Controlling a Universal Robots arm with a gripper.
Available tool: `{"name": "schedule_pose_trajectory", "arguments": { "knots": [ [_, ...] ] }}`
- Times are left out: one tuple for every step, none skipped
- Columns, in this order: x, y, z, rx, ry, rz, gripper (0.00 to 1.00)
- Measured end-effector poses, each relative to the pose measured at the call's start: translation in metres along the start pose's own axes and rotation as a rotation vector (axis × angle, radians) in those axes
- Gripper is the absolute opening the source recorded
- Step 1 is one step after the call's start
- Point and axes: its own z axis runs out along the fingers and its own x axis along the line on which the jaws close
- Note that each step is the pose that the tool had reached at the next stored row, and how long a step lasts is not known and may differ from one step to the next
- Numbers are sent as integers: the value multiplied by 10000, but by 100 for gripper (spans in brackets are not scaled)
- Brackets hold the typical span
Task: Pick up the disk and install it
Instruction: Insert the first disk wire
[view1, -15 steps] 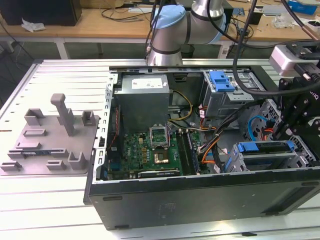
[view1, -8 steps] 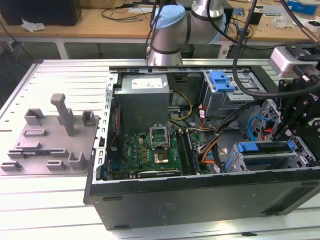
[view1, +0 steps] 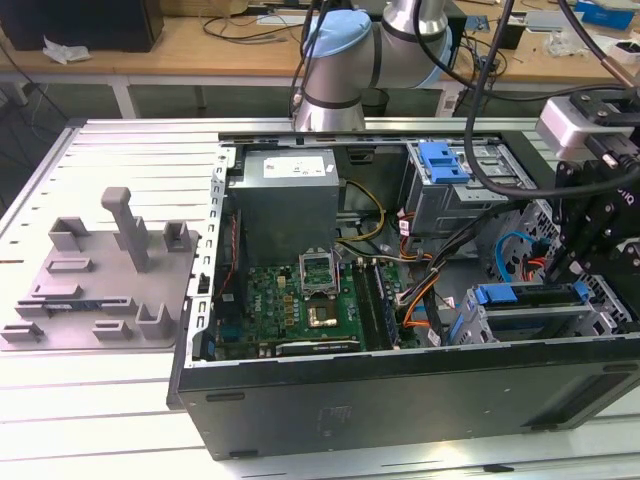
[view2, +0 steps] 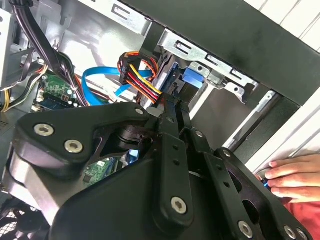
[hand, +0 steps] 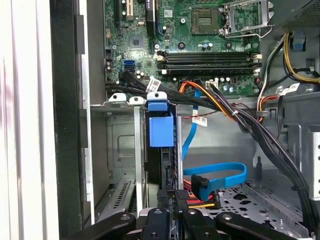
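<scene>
Disk, one silver hard drive in a blue plastic carrier frame (hand: 160, 125), stood edge-on in the grey metal drive cage (hand: 117, 102) beside the open black tower case's (view1: 400, 400) wall, one free slot alongside, black gripper (view2: 174, 106) fingers drawn together at its exposed edge, one person's hand (view2: 292, 175) beside the case.

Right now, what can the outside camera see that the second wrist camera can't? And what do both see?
Extra in the exterior view: the grey fixture plate beside the computer case, and the grey power-supply box. Extra in the second wrist view: a person's hand beside the case. Shared: the gripper near the drive bay, the disk with its blue carrier standing in that bay, and the blue cable.
</scene>
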Motion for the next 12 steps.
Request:
{"name": "schedule_pose_trajectory", "arguments": {
  "knots": [
    [0, 0, 3, 0, -1, 1, 16],
    [1, -1, 7, 0, -1, 0, 16],
    [1, -2, 11, 0, -1, 1, 16],
    [1, -2, 16, -1, -1, 0, 16],
    [1, -2, 19, 0, -2, 0, 16],
    [2, -3, 23, 0, -1, 0, 16],
    [3, -3, 27, 0, -1, 0, 16],
    [3, -3, 31, 0, -2, 0, 16],
    [3, -3, 37, 0, -1, 0, 16],
    [3, -4, 40, 0, -1, 0, 16],
    [4, -5, 43, 0, 0, 0, 16],
    [4, -7, 48, 0, 0, 0, 16]
  ]
}}
